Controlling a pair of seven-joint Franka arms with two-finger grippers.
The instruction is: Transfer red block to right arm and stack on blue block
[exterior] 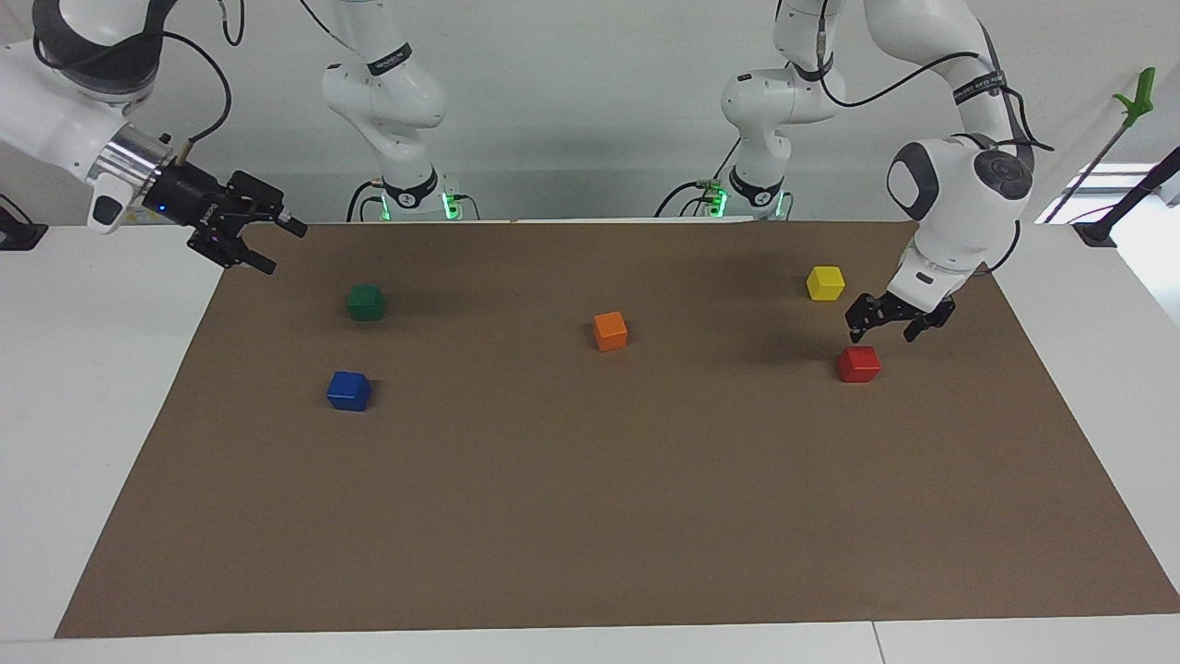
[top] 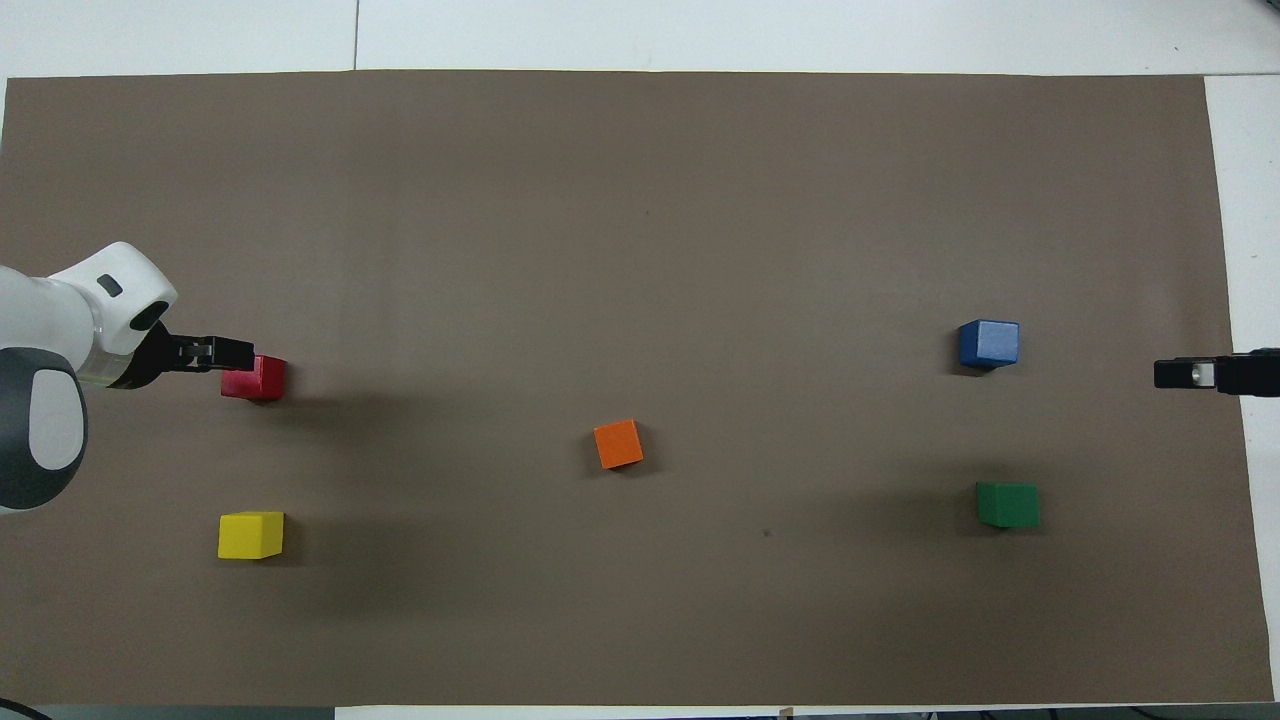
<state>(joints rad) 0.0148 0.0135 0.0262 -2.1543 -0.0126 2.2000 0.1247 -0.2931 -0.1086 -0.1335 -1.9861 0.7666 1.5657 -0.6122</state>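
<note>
The red block [exterior: 858,363] [top: 258,378] sits on the brown mat at the left arm's end of the table. My left gripper [exterior: 888,329] [top: 215,352] is open and empty, low over the mat just above the red block, not touching it. The blue block [exterior: 348,390] [top: 988,343] sits on the mat toward the right arm's end. My right gripper [exterior: 277,244] [top: 1190,373] is open and empty, raised over the mat's edge at its own end, where the arm is moving.
An orange block [exterior: 609,331] [top: 618,444] sits mid-mat. A yellow block [exterior: 825,282] [top: 250,535] lies nearer to the robots than the red block. A green block [exterior: 366,302] [top: 1007,504] lies nearer to the robots than the blue block. The brown mat [exterior: 590,516] covers the table.
</note>
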